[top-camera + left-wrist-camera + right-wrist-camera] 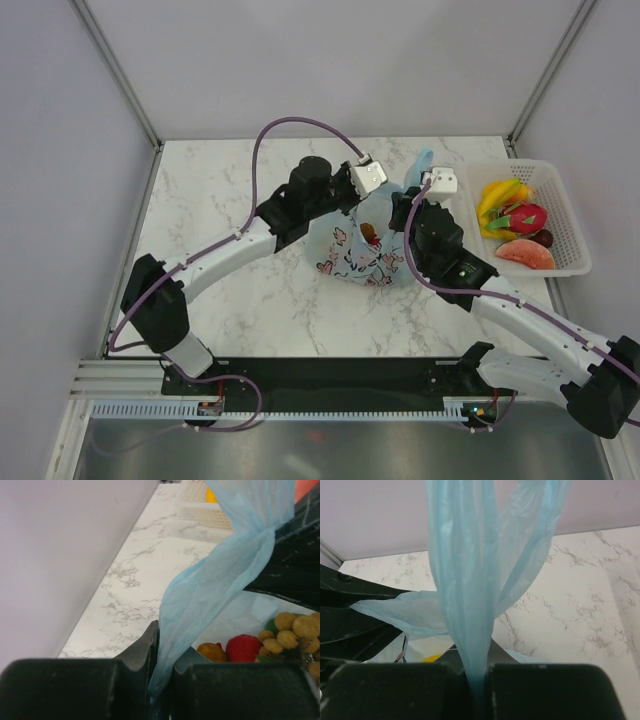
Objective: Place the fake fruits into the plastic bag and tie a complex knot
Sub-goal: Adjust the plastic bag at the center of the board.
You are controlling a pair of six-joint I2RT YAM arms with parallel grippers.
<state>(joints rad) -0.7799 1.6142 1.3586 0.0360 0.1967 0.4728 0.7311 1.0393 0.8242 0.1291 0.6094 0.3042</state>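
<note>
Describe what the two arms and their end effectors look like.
The left arm and right arm have white tubular links joined by bulky black joint housings. A thin purple cable runs along each to a white boxy camera module at the wrist. The left end effector and right end effector have matte black, blocky fingers.

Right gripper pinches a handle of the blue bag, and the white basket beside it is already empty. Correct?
Not empty: the top view shows fake fruits lying in the basket. The right gripper does pinch a handle of the plastic bag.
</note>
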